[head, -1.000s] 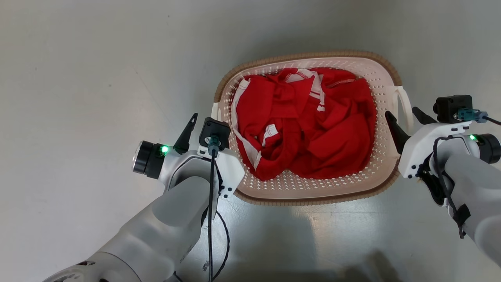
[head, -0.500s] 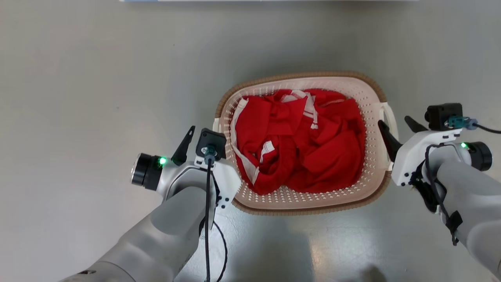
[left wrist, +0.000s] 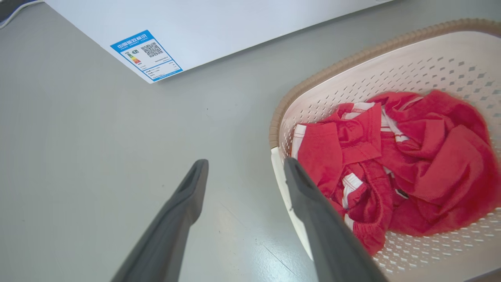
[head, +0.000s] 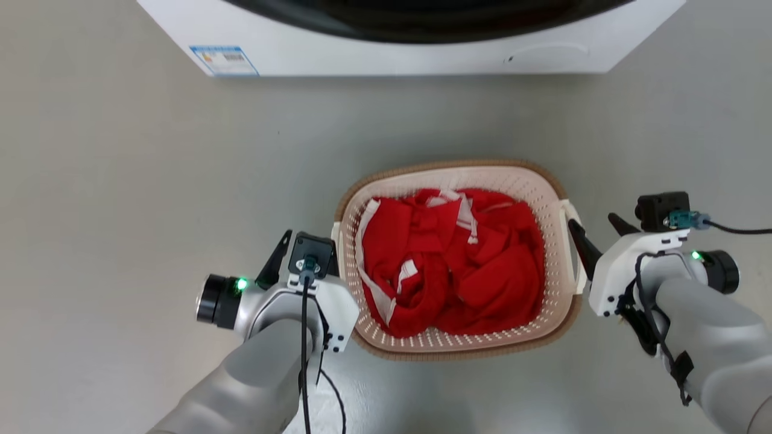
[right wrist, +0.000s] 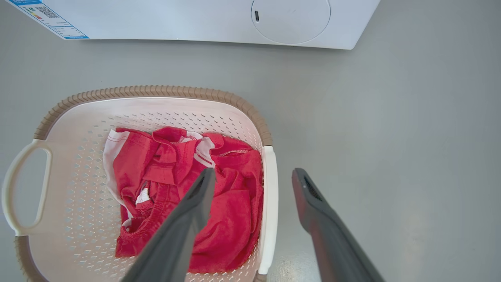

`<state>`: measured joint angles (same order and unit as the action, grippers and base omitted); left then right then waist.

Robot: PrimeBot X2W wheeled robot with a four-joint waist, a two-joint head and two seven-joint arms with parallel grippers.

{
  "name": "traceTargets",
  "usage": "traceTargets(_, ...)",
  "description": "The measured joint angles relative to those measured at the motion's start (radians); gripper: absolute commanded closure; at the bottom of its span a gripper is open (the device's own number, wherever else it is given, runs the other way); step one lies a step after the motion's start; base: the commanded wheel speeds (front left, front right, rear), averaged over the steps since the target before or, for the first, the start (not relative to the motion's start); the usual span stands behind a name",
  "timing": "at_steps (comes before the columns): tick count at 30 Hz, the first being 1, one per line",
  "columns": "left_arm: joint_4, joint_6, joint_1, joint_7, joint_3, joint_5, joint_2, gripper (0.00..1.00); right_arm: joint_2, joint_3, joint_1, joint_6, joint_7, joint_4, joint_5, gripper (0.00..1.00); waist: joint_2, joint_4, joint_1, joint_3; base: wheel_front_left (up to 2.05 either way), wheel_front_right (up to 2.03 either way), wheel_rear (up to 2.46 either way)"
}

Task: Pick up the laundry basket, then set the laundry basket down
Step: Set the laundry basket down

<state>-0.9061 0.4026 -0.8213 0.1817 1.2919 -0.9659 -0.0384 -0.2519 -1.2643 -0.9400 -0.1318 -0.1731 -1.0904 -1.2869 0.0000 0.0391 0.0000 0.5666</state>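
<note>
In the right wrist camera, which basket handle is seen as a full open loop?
The handle on the robot's left side, at that view's left edge. The right handle appears only as a white bar between the right tool's fingers.

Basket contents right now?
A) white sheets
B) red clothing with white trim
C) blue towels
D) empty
B: red clothing with white trim lies bunched inside the laundry basket, plain in the head view and both wrist views.
</note>
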Motion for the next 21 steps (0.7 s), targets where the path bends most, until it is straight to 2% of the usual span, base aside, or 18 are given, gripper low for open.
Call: traceTargets(21, -0.093, -0.07, 0.127, 0.063, -0.005, -0.092, 0.0, 0.0, 0.079, -0.005, 0.114, 0.0, 0.001, -0.07, -0.018, 0.0, 0.0, -0.006, 0.0001, -0.262, 0.0, 0.0, 0.0)
